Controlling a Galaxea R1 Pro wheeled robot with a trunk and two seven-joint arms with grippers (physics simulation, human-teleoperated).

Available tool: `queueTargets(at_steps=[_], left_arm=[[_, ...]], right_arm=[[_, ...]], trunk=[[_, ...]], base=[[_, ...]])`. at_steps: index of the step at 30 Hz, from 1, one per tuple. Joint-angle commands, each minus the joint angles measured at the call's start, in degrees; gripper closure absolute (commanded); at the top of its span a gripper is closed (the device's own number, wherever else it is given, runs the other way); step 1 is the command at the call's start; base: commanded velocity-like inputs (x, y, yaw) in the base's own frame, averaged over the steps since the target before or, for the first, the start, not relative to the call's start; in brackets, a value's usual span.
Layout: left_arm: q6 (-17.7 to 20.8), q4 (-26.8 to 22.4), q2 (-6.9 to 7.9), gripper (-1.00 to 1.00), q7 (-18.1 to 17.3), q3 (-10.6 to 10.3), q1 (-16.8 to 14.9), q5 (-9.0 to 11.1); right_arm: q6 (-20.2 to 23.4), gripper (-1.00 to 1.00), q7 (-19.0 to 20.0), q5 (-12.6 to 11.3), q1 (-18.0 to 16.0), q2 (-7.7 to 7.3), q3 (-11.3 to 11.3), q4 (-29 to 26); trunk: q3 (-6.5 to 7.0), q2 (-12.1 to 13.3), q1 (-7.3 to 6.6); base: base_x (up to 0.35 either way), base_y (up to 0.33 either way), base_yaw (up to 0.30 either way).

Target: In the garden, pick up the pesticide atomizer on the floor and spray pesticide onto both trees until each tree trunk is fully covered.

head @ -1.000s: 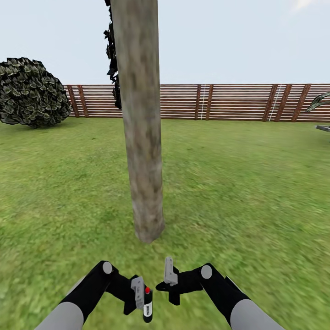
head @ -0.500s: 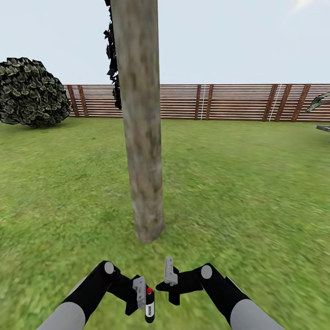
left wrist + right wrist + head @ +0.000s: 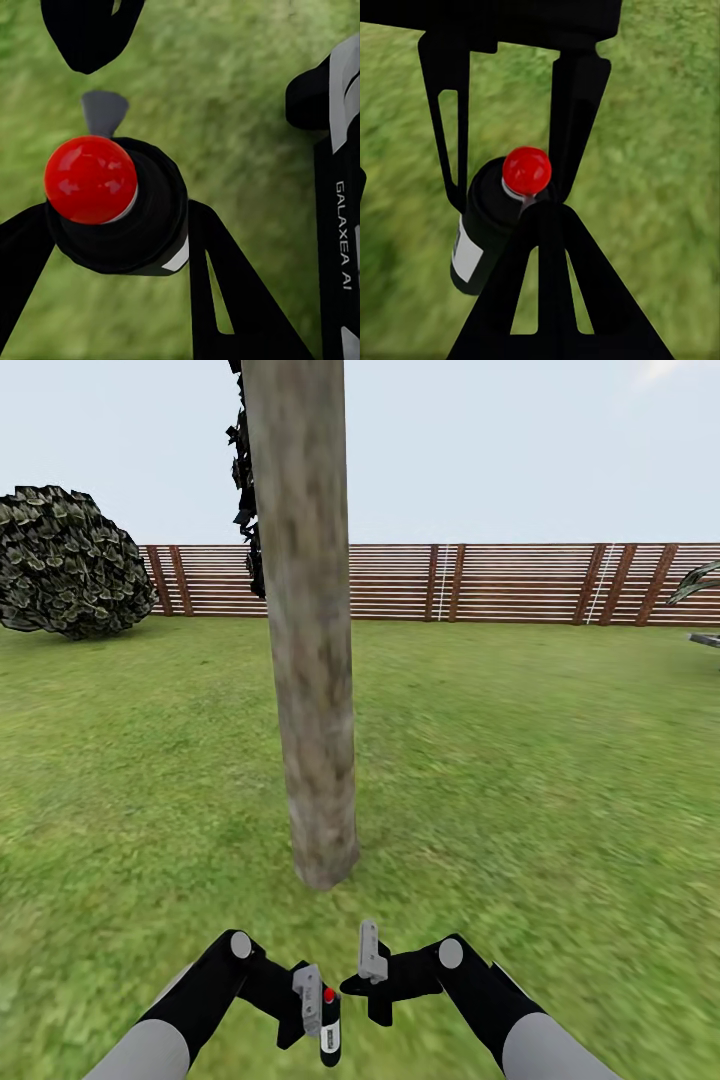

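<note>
The left gripper [image 3: 318,1015] clamps the small dark red-topped pesticide atomizer [image 3: 328,1028], held upright before the mottled grey-beige tree trunk [image 3: 308,660]. The right gripper [image 3: 368,968] hangs just beside it; whether it is open, I cannot tell.

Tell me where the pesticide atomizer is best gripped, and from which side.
Grip the pesticide atomizer around its dark round body, below the red top, fingers closing from opposite sides. It stands upright in the left gripper this way, nozzle left free.

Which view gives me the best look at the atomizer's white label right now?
The right wrist view: the pesticide atomizer shows side-on, with its label turned to the left, only partly toward the camera. The head view shows the label small and low in the left gripper. The left wrist view looks down on the red top.
</note>
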Motion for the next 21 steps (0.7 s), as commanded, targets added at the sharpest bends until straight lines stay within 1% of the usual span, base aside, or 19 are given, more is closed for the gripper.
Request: queueTargets(at_steps=[1,13,21], left_arm=[[-0.3,-0.1,-0.04,1.0,-0.1,0.0,0.0,-0.3],[-0.4,0.0,-0.68,1.0,-0.1,0.0,-0.1,-0.3],[-0.4,0.1,-0.66,1.0,-0.1,0.0,-0.1,-0.4]], right_arm=[[-0.3,1.0,0.0,0.5,0.0,0.01,0.0,-0.1],[-0.3,1.0,0.0,0.5,0.0,0.01,0.0,-0.1],[-0.3,1.0,0.0,0.5,0.0,0.01,0.0,-0.1]], trunk=[[-0.05,0.0,-0.01],[-0.05,0.0,-0.01],[-0.05,0.0,-0.01]], base=[[0.0,0.0,0.0],[0.0,0.0,0.0],[0.0,0.0,0.0]])
